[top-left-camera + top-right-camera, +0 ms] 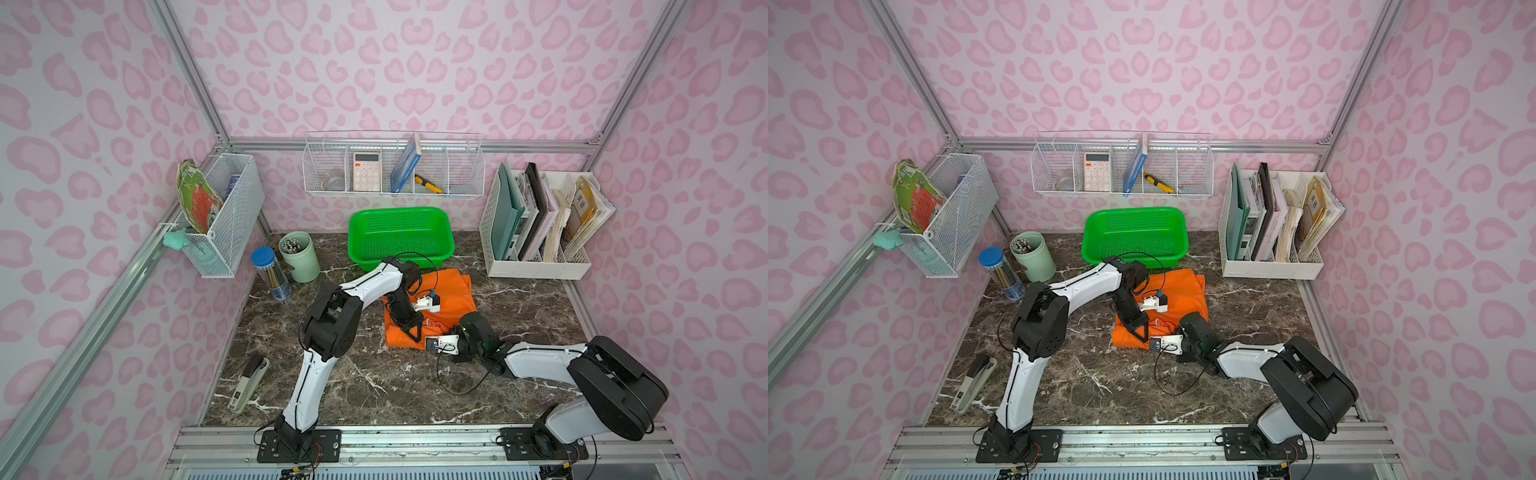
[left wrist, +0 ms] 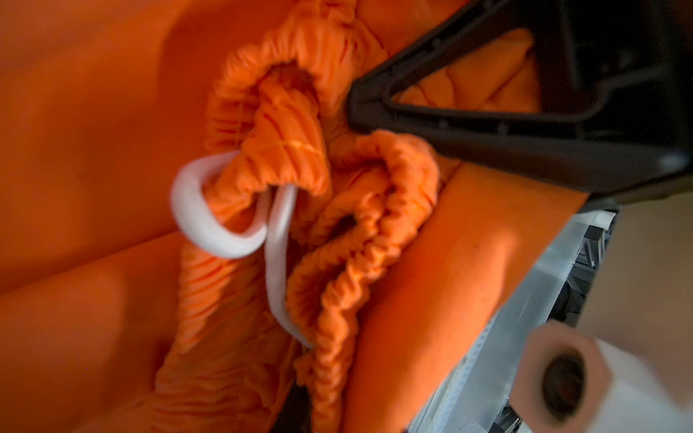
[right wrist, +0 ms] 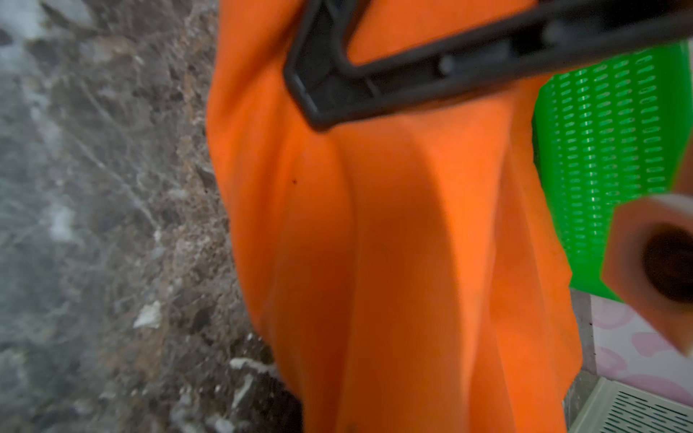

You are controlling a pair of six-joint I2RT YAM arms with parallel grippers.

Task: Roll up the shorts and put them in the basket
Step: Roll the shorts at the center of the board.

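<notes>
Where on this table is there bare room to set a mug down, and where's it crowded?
Bare marble: the front strip between the shorts and the base rail, and the patch between the shorts and the file organizer. Crowded: back-left corner with pen cup and blue-lidded tube, and the middle, where both arms overhang the shorts.
</notes>
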